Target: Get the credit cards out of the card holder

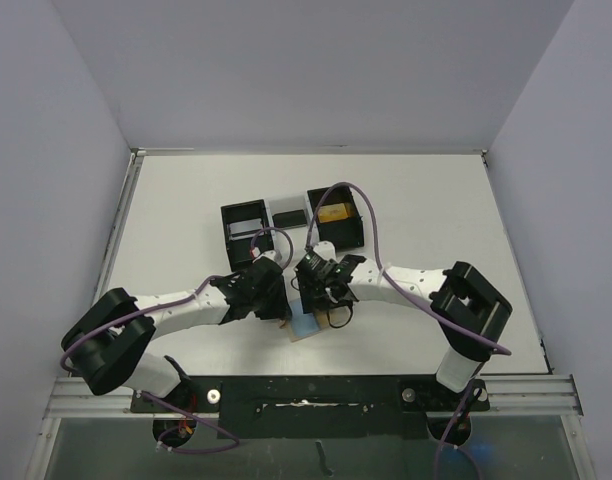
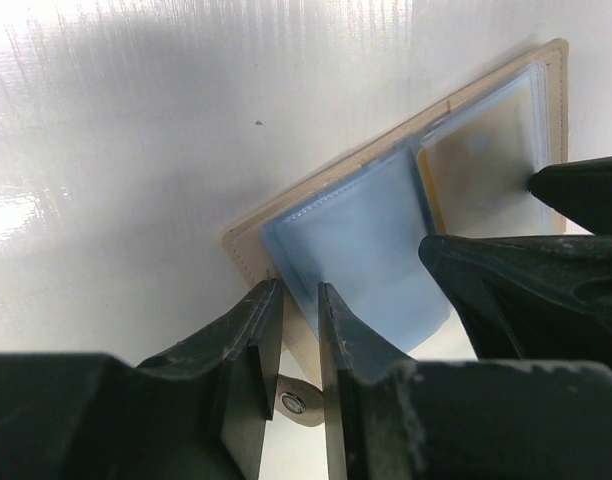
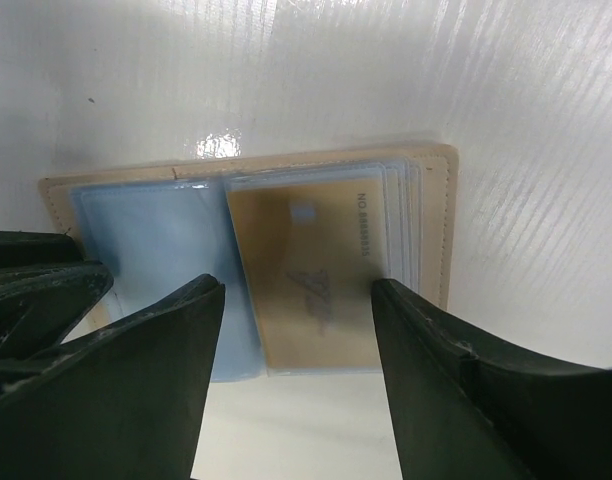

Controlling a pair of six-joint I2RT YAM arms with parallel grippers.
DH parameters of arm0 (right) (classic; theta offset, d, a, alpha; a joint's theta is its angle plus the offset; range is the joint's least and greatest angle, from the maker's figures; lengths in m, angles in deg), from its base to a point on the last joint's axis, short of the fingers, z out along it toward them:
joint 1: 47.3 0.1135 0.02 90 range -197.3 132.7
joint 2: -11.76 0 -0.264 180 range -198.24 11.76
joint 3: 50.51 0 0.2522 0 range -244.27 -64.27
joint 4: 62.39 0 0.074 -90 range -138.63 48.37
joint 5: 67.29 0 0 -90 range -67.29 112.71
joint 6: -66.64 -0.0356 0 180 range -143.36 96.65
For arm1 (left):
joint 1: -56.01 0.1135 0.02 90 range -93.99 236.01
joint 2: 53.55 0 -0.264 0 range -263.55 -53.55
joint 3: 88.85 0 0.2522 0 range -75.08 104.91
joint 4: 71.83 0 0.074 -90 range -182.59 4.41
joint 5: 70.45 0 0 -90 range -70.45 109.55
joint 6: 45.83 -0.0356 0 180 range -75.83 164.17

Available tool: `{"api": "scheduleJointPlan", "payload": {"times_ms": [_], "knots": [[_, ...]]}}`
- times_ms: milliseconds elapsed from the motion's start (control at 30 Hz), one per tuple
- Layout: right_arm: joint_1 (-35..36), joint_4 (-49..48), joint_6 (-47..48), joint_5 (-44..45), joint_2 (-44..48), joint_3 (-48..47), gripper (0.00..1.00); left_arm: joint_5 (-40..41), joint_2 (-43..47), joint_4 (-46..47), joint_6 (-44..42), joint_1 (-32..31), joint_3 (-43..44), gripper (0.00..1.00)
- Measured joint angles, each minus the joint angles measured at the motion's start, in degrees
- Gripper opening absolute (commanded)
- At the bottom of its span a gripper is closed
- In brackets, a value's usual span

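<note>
The tan card holder lies open on the table between both grippers. In the left wrist view its holder shows clear sleeves with a light blue-grey credit card and a gold card. My left gripper is closing on the holder's near left edge, by the snap button. In the right wrist view my right gripper is open, its jaws on either side of the gold card, beside the blue card in the holder. From above, the left gripper and the right gripper stand close together.
A black-and-white three-compartment tray stands behind the grippers, with a yellow item in its right compartment. The table is walled at the back and sides. The two grippers' fingers nearly touch over the holder.
</note>
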Motion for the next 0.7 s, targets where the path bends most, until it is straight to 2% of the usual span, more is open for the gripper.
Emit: {"api": "scheduleJointPlan", "payload": {"times_ms": [267, 700], "knots": [[0.68, 1.05, -0.26, 1.44, 0.28, 0.00, 0.67, -0.13, -0.46, 0.42, -0.02, 0.00, -0.02, 0.09], [0.66, 1.29, -0.85, 2.80, 1.73, 0.50, 0.67, -0.13, -0.70, 0.46, -0.13, 0.09, -0.02, 0.06]]}}
